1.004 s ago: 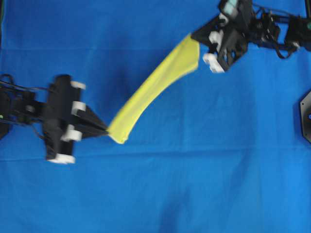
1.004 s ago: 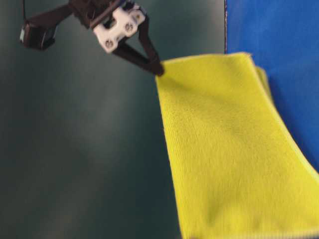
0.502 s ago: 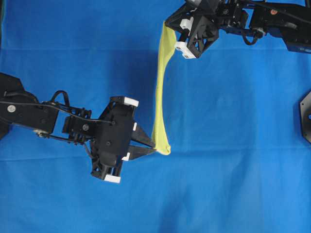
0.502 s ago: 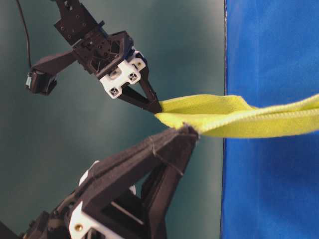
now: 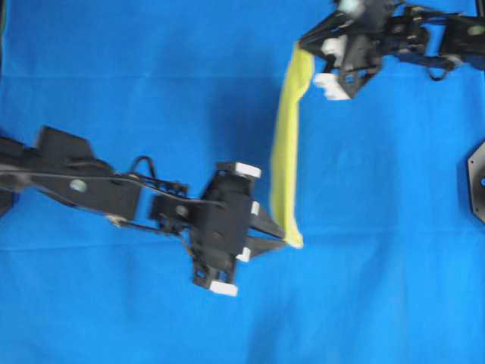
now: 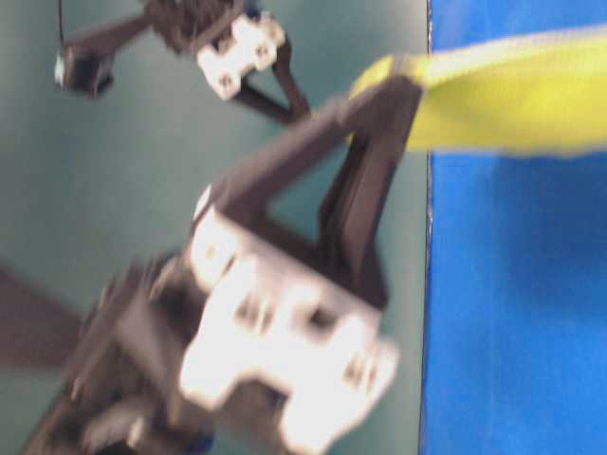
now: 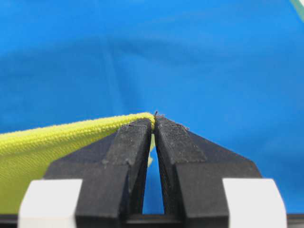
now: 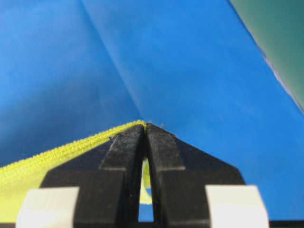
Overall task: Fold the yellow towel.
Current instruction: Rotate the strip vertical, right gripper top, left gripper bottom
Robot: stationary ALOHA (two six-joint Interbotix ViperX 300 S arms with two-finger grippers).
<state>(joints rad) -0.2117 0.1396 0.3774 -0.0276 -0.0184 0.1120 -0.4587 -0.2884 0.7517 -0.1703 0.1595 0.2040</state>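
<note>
Over blue cloth (image 5: 114, 318), grippers pinch yellow towel (image 5: 286, 155).

You see the towel (image 5: 285, 155), bright yellow with a fine weave, gathered into a narrow band, stretched taut and lifted clear of the tabletop (image 5: 379, 250), pinched at both ends.

A robotics lab bench, staged for recording rather than any lived-in room. Evidence: a plain blue cloth (image 5: 114, 68) spread over the whole work surface, wrinkled but otherwise bare; a flat dark teal backdrop (image 6: 123, 171) filling the left of the table-level view; two black arms with white 3D-printed-looking fittings, reaching in from the left edge (image 5: 83, 182) and the upper right (image 5: 432, 34) of the overhead view; a black mounting plate (image 5: 477, 178) at the right edge. No household furnishings in sight.
</note>
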